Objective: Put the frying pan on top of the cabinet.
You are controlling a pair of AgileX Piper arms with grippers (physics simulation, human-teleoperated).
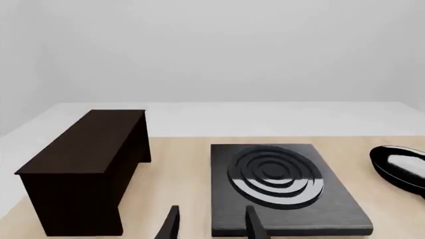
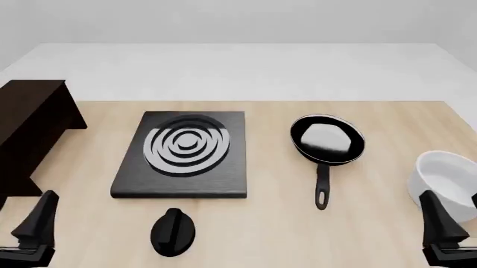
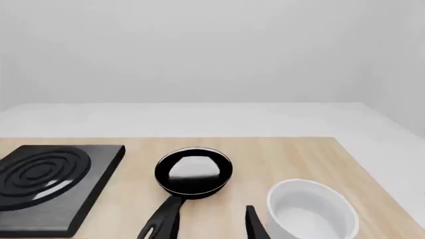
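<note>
Right of centre on the desk (image 2: 268,234) lies the frying pan (image 2: 327,139), flat on the wood, between the stove plate (image 2: 184,153) and the white bowl (image 2: 446,177), touching neither.

Long axis: handle (image 2: 322,187) runs from the pan body straight back toward the robot's side, end with hanging hole nearest the arms. Handle tip sits forward and inboard of the right tool (image 2: 441,234).

Right tool: jaws parted, holding nothing; fingers frame the view with the handle just ahead of them in the right wrist view. Left tool (image 2: 33,229): also spread and empty, low at the near left corner, close to the cabinet (image 2: 30,120).

Cabinet stands at the far left edge, flat top bare; pan well apart from it, stove plate between. Knob-shaped object (image 2: 173,230) near front centre, off the line.

Judgement: right arm is clearly nearer the pan; the handle points its way, so a grasp on the handle looks natural. The carry must then cross over the stove plate to the cabinet on the left arm's side.
</note>
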